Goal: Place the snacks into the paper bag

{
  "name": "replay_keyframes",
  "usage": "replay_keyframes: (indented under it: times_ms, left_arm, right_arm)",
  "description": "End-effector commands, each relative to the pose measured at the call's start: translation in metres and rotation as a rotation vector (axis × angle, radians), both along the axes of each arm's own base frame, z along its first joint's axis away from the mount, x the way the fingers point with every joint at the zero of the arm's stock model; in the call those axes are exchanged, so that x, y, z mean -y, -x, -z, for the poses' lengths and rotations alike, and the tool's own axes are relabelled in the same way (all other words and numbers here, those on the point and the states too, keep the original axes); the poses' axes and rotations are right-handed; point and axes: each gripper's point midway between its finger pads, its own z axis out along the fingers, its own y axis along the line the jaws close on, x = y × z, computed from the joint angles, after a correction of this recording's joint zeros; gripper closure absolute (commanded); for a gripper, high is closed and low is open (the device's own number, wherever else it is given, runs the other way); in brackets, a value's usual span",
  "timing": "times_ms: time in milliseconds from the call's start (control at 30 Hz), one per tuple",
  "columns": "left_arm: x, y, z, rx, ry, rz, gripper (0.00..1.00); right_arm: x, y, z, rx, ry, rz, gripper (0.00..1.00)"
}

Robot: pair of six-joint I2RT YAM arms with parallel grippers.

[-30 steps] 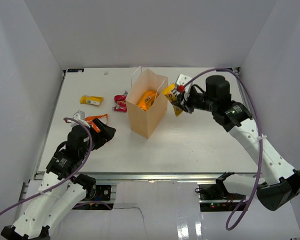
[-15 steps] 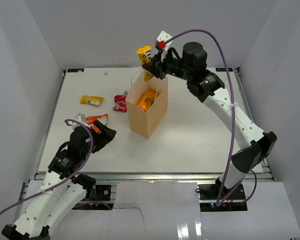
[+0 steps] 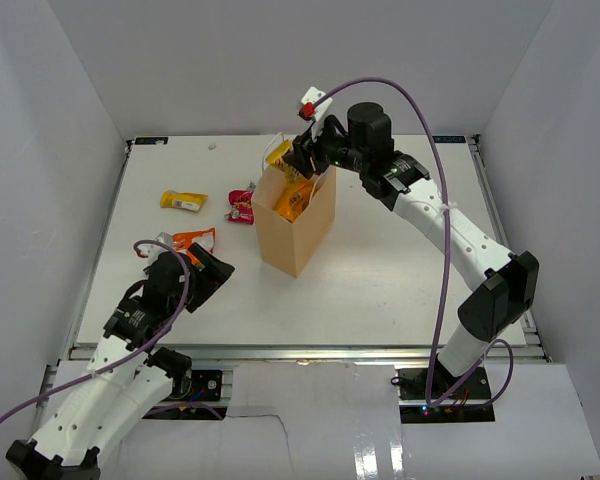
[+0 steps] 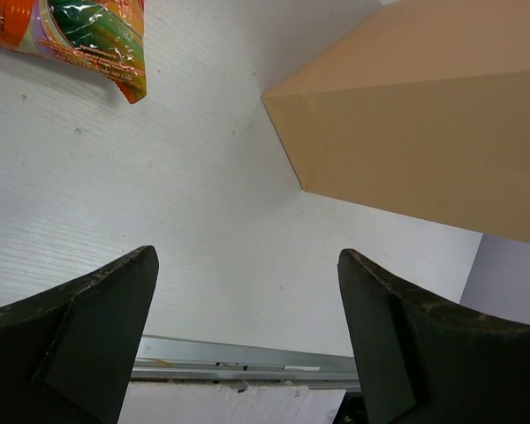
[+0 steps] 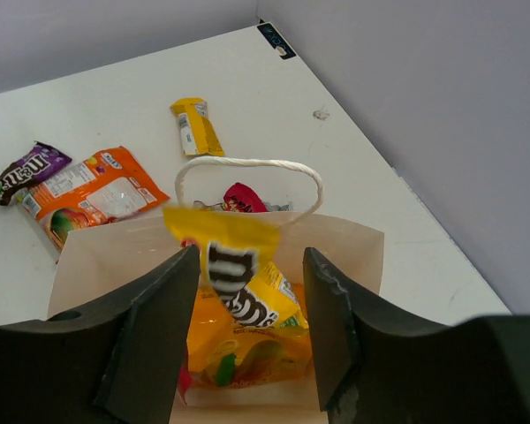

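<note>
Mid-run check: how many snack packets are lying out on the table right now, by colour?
Yellow packet: 1
Orange packet: 1
Dark purple M&M's packet: 1
Red packet: 1
Total: 4

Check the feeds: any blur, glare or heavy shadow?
Right wrist: the yellow M&M's pack over the paper bag looks slightly smeared, the rest crisp. Left wrist: its own fingers are dark and soft, the table grain sharp. Top external: even light, faint shadows, glare only on the glossy sheet in front.
</note>
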Motion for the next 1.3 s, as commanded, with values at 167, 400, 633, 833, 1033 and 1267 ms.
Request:
replay_keyframes:
  times_ms: [167, 400, 633, 833, 1033, 1267]
  left_arm:
    - [-0.012, 0.0, 0.013, -0.099, 0.043, -0.176, 0.04]
    - [-0.037, -0.027, 0.036, -0.201, -0.04, -0.395, 0.06]
    - [-0.061, -0.081, 0.06, -0.266, 0.028, -0.384, 0.02]
    - [-0.079, -0.098, 0.084, -0.3, 0.122, -0.428, 0.02]
    - [-0.085, -0.108, 0.104, -0.336, 0.181, -0.443, 0.03]
    - [-0.09, -0.089, 0.142, -0.489, 0.168, -0.475, 0.18]
  right_arm:
    - [0.015, 0.013, -0.062, 0.155, -0.079, 0.016, 0.37]
    - [0.067, 0.035, -0.077, 0.195, -0.045, -0.059, 0.13]
    - [0.15, 0.041, -0.012, 0.041, 0.019, -0.006, 0.11]
    - [0.19, 0.062, 0.027, -0.03, 0.029, 0.061, 0.1]
    - [0.21, 0.068, 0.05, -0.082, 0.026, 0.11, 0.1]
    - [0.222, 0.068, 0.059, -0.115, 0.018, 0.133, 0.1]
